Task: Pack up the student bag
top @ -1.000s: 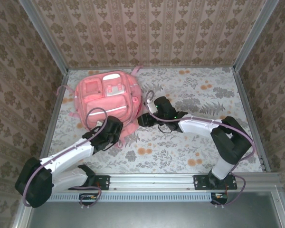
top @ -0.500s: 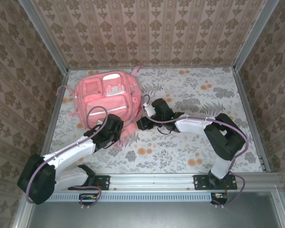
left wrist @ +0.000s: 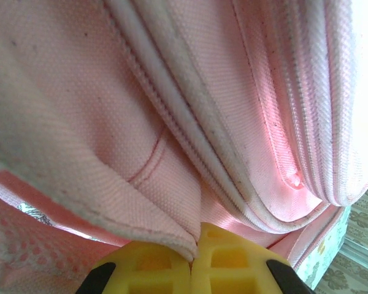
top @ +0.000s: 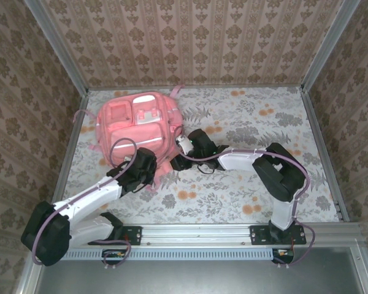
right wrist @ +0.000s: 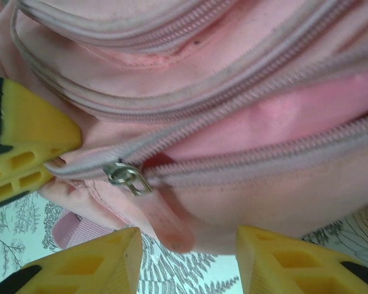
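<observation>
Pink fabric takes up the far left of the floral surface (top: 251, 190): the bag (top: 138, 125) lies flat there, front pockets up, with a strap poking out toward the back wall. My left arm reaches in from the near left corner to the bag's near edge. My left claw (left wrist: 193, 269) is closed there, its two yellow fingers (left wrist: 153, 269) pressed together with a folded seam of the bag pinched between them. From that wrist I see ridged folds and piping running up and away from the pinch, and a sliver of the surface at the lower right.

Just right of that, my right arm bends back on itself, elbow out over the right side of the surface, and brings its wrist to the bag's near right corner. My right claw (right wrist: 184, 263) stands open, its fingers (right wrist: 288, 263) spread well apart below the bag and closed on nothing. Between and above them hangs a pink fabric tab, fixed to a metal zip pull (right wrist: 127, 176). The pull is clear of both fingers. Right of it the two zip tracks part and show brighter pink lining. Left of it they run joined. More closed zips curve across the fabric above. Another yellow finger (right wrist: 24, 141) touches the bag at the left edge of that view.
</observation>
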Available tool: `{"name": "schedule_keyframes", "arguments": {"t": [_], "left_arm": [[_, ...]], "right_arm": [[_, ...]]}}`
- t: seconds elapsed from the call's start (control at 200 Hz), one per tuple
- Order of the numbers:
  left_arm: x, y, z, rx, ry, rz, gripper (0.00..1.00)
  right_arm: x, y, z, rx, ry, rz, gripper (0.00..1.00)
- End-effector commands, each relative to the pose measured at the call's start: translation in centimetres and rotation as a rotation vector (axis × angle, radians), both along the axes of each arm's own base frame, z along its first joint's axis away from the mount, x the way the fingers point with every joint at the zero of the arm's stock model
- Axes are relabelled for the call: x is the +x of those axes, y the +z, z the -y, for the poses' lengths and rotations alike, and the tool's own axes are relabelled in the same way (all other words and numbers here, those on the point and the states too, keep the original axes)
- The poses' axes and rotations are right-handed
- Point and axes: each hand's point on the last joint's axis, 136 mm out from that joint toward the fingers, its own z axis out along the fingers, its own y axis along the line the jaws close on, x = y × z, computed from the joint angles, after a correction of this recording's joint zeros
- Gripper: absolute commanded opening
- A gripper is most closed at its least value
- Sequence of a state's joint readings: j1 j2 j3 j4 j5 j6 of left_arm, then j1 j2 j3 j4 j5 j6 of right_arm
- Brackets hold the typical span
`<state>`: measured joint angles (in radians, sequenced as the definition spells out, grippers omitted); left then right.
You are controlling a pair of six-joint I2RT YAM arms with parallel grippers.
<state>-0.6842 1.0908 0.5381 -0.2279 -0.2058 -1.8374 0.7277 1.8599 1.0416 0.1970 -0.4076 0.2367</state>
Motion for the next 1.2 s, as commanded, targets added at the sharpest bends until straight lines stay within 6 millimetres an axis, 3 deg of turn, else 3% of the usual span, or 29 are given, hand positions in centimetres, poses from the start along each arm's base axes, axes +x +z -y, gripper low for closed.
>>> {"name": "schedule_keyframes", "arguments": {"t": [0.0, 0.16, 0.295, 0.345, 0.47, 0.8, 1.195], "left_arm": [[0.1, 0.6, -0.5, 0.014, 0.014, 0.002, 0.00], [0.1, 0.6, -0.5, 0.013, 0.014, 0.000, 0.00], [0.1, 0.7, -0.5, 0.011, 0.011, -0.001, 0.00], [0.1, 0.7, -0.6, 0.012, 0.015, -0.002, 0.00], [-0.1, 0.7, -0.8, 0.019, 0.014, -0.003, 0.00], [-1.0, 1.3, -2.4, 0.039, 0.023, -0.001, 0.00], [-5.5, 1.4, -7.6, 0.084, 0.075, -0.033, 0.00]], "right_arm": [[0.3, 1.1, -1.6, 0.039, 0.047, 0.027, 0.47], [-0.2, 0.1, -2.3, 0.010, 0.073, -0.001, 0.44], [-0.2, -0.4, -1.9, -0.027, 0.052, -0.006, 0.24], [-0.1, -0.3, -1.5, -0.042, 0.038, 0.001, 0.20], [-0.1, 0.4, -0.7, -0.061, 0.021, 0.024, 0.00], [0.0, 0.8, 0.6, -0.044, -0.024, -0.018, 0.00], [3.3, -0.6, 3.1, 0.008, -0.144, -0.110, 0.00]]}}
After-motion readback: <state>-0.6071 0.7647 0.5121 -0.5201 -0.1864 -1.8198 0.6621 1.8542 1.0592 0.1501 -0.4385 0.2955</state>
